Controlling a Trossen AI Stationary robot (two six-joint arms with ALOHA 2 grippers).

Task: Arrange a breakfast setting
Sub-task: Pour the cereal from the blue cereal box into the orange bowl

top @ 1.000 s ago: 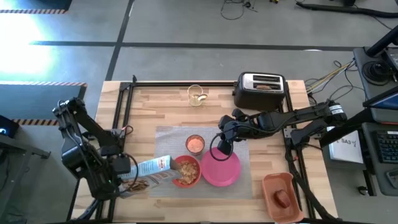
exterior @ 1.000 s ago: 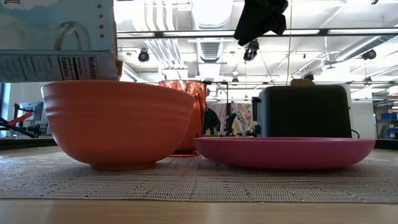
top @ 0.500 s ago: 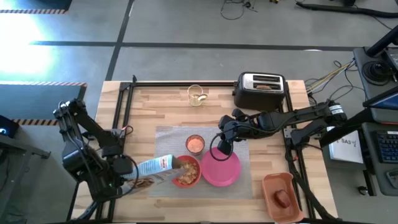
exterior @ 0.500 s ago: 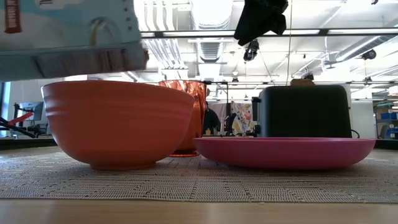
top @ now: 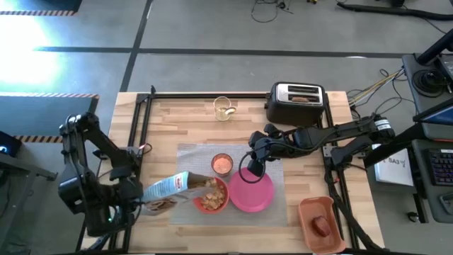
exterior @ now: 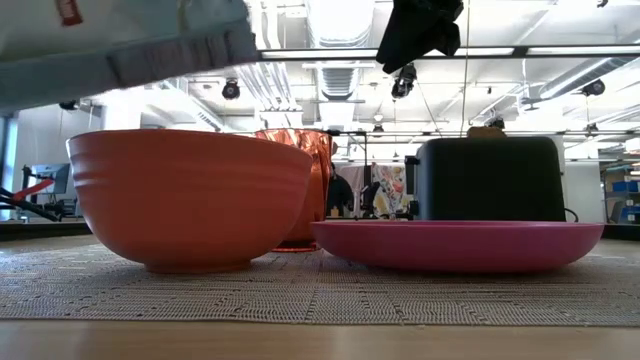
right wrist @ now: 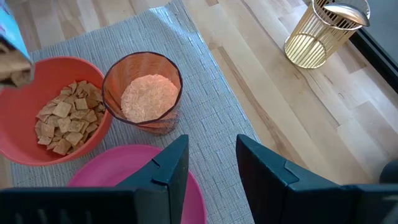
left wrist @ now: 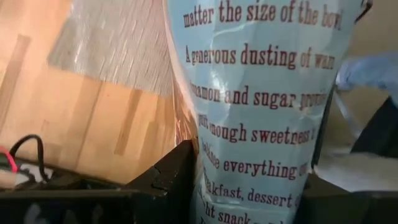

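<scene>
The left gripper, pinching the light blue cereal box, had turned it nearly in place, keeping it tipped over the red-orange bowl of cereal squares on the grey mat. The pouring looked nearly done. The right gripper hung spread apart and empty over the round pink plate.

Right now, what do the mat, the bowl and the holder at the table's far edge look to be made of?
Mat: grey woven fabric or vinyl, judging by its ribbed weave. Bowl: matte red-orange, probably plastic or glazed ceramic; smooth with faint ridges. Holder: thin gold wire, apparently metal, with a shiny spoon in it.
</scene>
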